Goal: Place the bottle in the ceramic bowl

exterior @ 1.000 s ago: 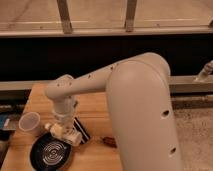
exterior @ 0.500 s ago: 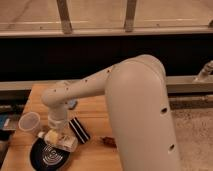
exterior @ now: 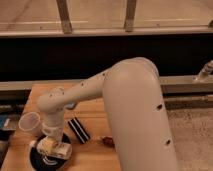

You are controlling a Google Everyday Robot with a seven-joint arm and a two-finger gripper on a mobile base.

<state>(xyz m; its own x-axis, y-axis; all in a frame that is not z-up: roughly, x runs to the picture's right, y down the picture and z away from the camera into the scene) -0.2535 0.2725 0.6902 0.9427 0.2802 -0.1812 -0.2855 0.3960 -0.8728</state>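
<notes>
Wooden tabletop (exterior: 100, 115) under us, our gripper (exterior: 50, 142) hangs low over the ceramic bowl (exterior: 42, 160) at the near left corner, opening around the bottle (exterior: 54, 148), which lies sideways just above the bowl's rings. We judge this the placing step; release is under way (gently). Our arm reaches down-left, beside the black striped block (exterior: 78, 130) and translucent cup (exterior: 30, 121).

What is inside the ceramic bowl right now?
The bottle lies across the ceramic bowl, with the tool right over it. Pale rings show beside it; the bowl's middle is covered by bottle and tool.
</notes>
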